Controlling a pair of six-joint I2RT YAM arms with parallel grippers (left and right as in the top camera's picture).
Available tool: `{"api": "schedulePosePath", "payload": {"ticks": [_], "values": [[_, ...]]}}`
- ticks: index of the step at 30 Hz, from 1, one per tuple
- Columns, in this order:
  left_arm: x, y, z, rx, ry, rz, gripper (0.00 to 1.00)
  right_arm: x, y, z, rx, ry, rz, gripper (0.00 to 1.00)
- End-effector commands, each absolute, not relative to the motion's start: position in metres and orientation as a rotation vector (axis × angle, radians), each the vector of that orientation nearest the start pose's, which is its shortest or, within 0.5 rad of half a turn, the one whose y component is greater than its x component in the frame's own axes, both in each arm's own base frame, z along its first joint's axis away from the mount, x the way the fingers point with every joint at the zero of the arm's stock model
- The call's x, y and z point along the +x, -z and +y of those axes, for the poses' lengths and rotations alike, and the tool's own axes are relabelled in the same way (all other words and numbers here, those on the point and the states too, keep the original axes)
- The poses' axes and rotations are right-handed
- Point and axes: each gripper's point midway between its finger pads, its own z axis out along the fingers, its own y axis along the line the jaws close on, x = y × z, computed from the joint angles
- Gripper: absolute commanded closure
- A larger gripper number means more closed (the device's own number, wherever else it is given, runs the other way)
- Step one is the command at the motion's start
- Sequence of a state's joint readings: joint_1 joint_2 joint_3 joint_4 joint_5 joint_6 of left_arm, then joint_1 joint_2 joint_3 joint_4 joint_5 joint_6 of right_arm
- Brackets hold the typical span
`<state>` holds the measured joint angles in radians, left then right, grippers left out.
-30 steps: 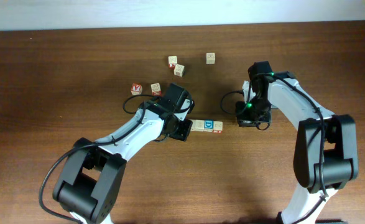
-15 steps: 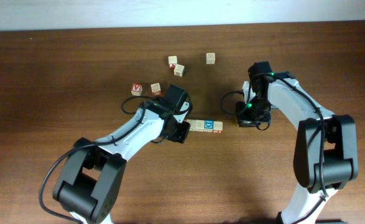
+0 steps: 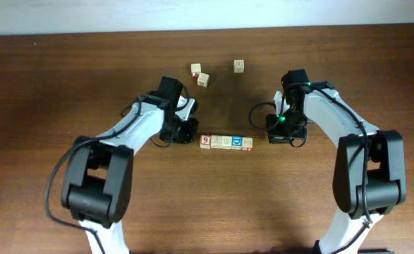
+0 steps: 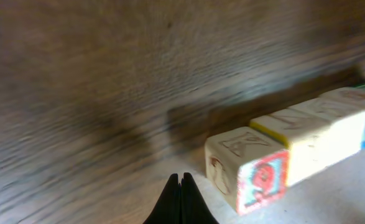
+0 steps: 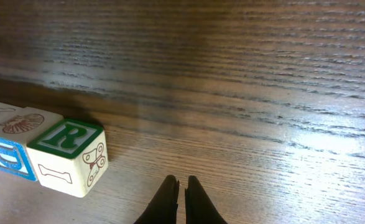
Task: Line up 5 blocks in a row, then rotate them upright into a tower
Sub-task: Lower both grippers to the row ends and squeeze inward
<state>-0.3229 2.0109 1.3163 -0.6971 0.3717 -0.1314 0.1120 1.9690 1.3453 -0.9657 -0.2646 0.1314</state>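
A row of several blocks lies mid-table, with a red "9" block at its left end and a blue "D" block further right. A green "R" block closes the right end. My left gripper is shut and empty. It sits just left of the "9" block, apart from it. My right gripper is shut on nothing. It hovers over bare wood a short way right of the "R" block.
Three loose blocks sit at the back: one, a tilted one beside it, and a third further right. The left arm covers the table left of the row.
My left arm has swung back and to the left, away from the row. The red "9" block now shows at the row's left end. The right arm has not moved.
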Motion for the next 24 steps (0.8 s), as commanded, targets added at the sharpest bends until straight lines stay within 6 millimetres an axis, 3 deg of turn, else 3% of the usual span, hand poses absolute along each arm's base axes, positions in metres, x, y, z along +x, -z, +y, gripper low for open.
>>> {"api": "schedulePosePath", "payload": {"ticks": [1, 9, 12, 21, 24], "values": [[0.354, -0.004, -0.192, 0.326, 0.667, 2.997, 1.00, 0.349, -0.034, 0.089, 0.027, -0.437, 3.135, 0.92], [0.351, -0.011, -0.204, 0.340, 0.789, 2.975, 1.00, 0.345, -0.034, 0.088, 0.030, -0.439, 3.150, 0.92], [0.351, -0.015, -0.211, 0.379, 0.859, 2.944, 1.00, 0.337, -0.037, 0.097, -0.010, -0.533, 3.169, 0.92], [0.352, -0.015, -0.211, 0.380, 0.857, 2.941, 1.00, 0.336, -0.040, 0.109, -0.015, -0.646, 3.155, 0.92], [0.352, -0.015, -0.211, 0.380, 0.857, 2.941, 1.00, 0.336, -0.028, 0.117, -0.041, -0.659, 3.132, 0.96]]}}
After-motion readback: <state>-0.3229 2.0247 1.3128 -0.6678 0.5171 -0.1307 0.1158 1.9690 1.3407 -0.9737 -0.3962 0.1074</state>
